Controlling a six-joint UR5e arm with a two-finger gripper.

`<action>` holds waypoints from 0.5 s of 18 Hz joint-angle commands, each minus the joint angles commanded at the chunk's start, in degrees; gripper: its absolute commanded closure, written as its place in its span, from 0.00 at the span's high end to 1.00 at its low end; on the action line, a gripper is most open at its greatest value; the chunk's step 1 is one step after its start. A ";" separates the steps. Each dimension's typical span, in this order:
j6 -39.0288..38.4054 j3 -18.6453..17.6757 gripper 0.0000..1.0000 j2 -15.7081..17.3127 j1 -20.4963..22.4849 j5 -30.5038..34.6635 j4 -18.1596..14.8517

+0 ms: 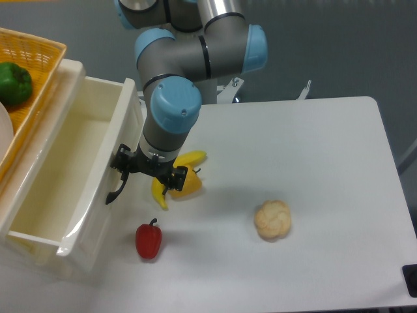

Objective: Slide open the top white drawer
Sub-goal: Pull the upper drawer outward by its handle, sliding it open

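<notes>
At nine o'clock on the bench (pixel 313 150), the top white drawer (pixel 65 176) stands pulled well out, its deep white box bare inside. Its curved black handle (pixel 116 192) sits at the pincer (pixel 148 171), which seems pressed onto it, though the arm hides the contact. Toward three o'clock of the pincer lie a banana (pixel 186 160) and a yellow pepper (pixel 186 184); a red pepper (pixel 148 240) lies at six, a cauliflower (pixel 272 220) farther toward four.
</notes>
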 joint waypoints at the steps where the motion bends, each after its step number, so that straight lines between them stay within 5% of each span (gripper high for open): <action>1: 0.61 0.00 1.00 0.00 0.44 0.00 -0.17; 9: 1.50 0.53 1.00 -0.09 1.93 0.00 -0.18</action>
